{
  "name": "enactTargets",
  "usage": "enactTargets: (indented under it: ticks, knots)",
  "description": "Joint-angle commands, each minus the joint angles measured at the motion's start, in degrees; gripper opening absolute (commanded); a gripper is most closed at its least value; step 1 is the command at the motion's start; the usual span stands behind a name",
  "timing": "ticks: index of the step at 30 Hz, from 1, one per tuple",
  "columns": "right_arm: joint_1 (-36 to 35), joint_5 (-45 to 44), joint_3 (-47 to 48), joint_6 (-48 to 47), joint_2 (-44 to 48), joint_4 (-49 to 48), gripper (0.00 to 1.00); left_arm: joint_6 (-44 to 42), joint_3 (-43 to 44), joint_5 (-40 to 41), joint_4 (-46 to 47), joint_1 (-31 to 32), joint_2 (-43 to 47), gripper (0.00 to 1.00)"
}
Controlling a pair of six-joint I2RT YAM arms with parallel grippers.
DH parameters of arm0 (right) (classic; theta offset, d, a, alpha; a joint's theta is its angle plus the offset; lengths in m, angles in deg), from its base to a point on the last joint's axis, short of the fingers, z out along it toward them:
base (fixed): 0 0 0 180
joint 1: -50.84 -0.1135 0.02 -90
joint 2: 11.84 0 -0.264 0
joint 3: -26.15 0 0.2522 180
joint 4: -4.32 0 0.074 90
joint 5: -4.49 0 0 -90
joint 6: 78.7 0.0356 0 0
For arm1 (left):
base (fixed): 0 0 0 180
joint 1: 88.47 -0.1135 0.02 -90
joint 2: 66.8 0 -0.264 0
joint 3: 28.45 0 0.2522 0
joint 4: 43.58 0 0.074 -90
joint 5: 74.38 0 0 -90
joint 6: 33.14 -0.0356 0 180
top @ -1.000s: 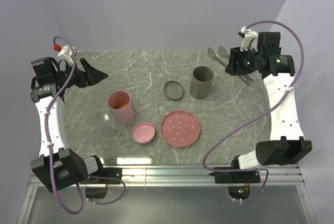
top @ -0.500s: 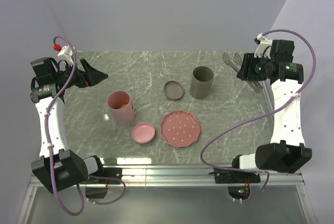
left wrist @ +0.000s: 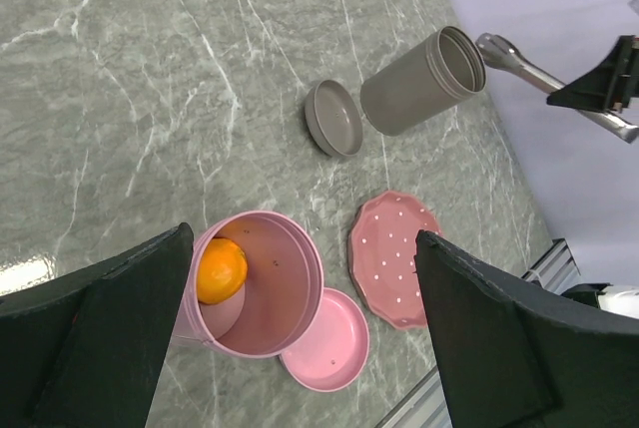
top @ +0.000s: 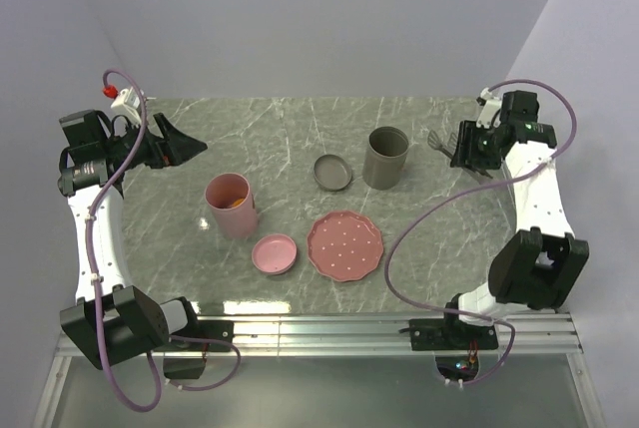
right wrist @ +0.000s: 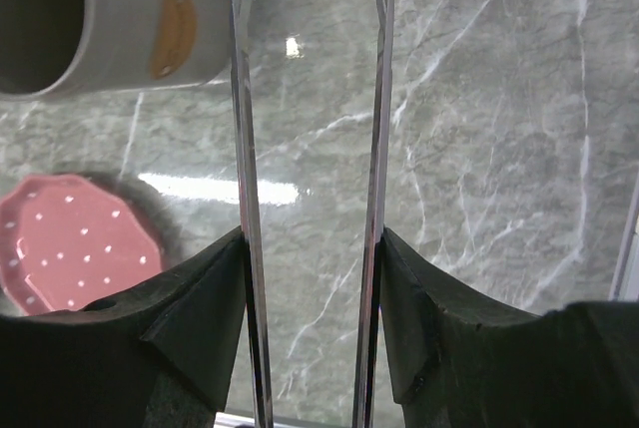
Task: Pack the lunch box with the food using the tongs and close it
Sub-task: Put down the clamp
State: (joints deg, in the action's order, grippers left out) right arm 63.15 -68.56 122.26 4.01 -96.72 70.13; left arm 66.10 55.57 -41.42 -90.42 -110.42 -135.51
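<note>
The pink cylindrical lunch box [top: 232, 205] stands open at the table's left, with an orange round food piece [left wrist: 220, 270] inside against its wall. Its pink lid [top: 274, 253] lies upturned beside it. My right gripper [top: 469, 146] hovers at the far right edge, holding the slim metal tongs [top: 440, 141]. In the right wrist view the two tong arms [right wrist: 243, 149] run straight out, one against each finger, with my right gripper [right wrist: 312, 248] clamped around them. My left gripper [top: 190, 145] hangs open above the table's left side, with nothing between its jaws [left wrist: 305, 238].
A pink scalloped plate [top: 345, 245] with white dots lies at centre front. A grey canister [top: 385, 157] stands behind it, its grey lid [top: 332, 171] upturned to its left. The grey canister [right wrist: 120, 19] carries an orange oval mark. A metal rail runs along the near edge.
My right arm has swung rightward and a little nearer with the tongs, away from the grey canister. The left arm and the table's objects have not moved.
</note>
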Motion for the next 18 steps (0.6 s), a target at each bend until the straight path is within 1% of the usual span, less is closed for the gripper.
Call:
enactTargets:
  ticks: [1, 5, 8, 13, 18]
  knots:
    - [0.43, -1.3, -0.6, -0.36, -2.48, -4.24, 0.58, -1.94, 1.11, 0.43, -0.32, -0.37, 1.65, 0.99]
    - [0.43, -1.92, -4.55, -1.85, -4.15, -5.29, 0.58, -2.47, 0.93, 0.7, -0.67, -0.46, 1.65, 0.99]
    - [0.43, -3.41, -7.45, -2.73, -4.76, -7.84, 0.59, -1.85, 0.32, 0.0, 0.12, -0.37, 1.56, 1.0]
    - [0.34, -3.24, -8.69, -3.43, -8.37, -10.04, 0.61, -0.97, -0.12, -0.36, 0.65, -0.46, 1.56, 0.99]
    - [0.34, -3.41, -10.71, -6.59, -10.83, -9.69, 0.63, -2.99, 0.14, 0.7, -0.93, -0.37, 2.0, 1.0]
